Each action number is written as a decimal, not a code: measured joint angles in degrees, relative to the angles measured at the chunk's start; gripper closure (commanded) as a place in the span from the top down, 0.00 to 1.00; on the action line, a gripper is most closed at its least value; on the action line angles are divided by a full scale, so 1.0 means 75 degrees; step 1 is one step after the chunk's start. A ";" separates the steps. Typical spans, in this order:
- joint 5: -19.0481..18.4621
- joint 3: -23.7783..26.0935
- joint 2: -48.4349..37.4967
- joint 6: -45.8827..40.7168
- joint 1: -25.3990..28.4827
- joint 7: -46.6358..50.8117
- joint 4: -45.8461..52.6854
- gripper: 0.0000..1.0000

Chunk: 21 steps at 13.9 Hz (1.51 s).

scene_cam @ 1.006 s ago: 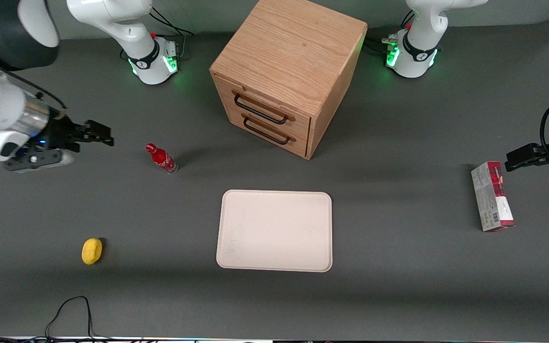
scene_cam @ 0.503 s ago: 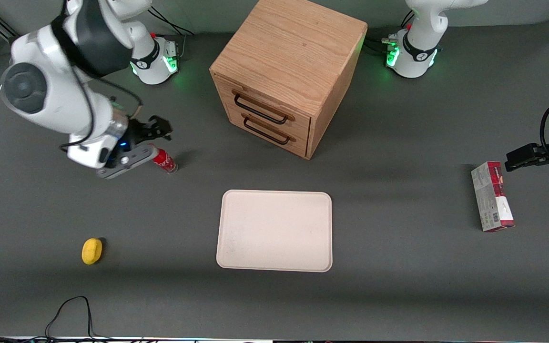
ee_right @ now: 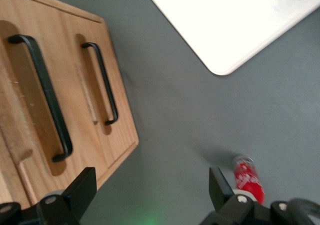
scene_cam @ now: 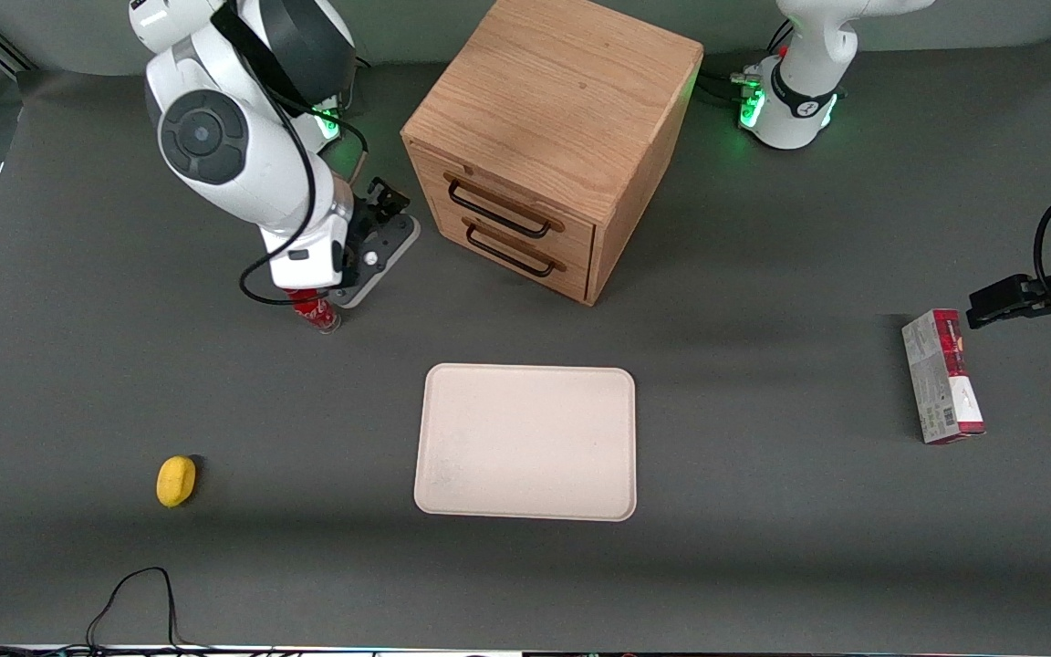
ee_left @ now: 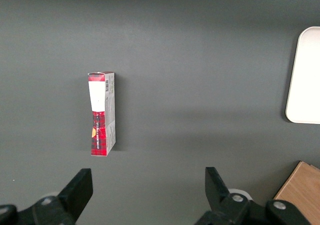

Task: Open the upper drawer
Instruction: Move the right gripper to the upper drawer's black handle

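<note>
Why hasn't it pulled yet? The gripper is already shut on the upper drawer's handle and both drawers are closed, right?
Not quite. The gripper holds nothing: in the right wrist view its jaws stand open, short of the upper drawer and clear of its black handle. The front view places it beside the cabinet. Both drawers are indeed closed.

Light oak upper drawer (scene_cam: 505,205), thin black bar handle (scene_cam: 498,209) | black pincer (scene_cam: 381,203) on white arm | red bottle (scene_cam: 316,309) | cream tray (scene_cam: 525,442) | yellow lemon (scene_cam: 175,480) | red-and-grey tartan box (scene_cam: 941,376) | dark grey bench (scene_cam: 763,511)
</note>
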 measured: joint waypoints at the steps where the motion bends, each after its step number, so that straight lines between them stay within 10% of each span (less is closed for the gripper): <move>1: 0.0145 0.0001 0.0093 -0.0007 0.0023 -0.0075 0.0038 1.00; 21: 0.0873 0.0016 0.1012 -0.0033 0.1226 -0.0161 0.0070 1.00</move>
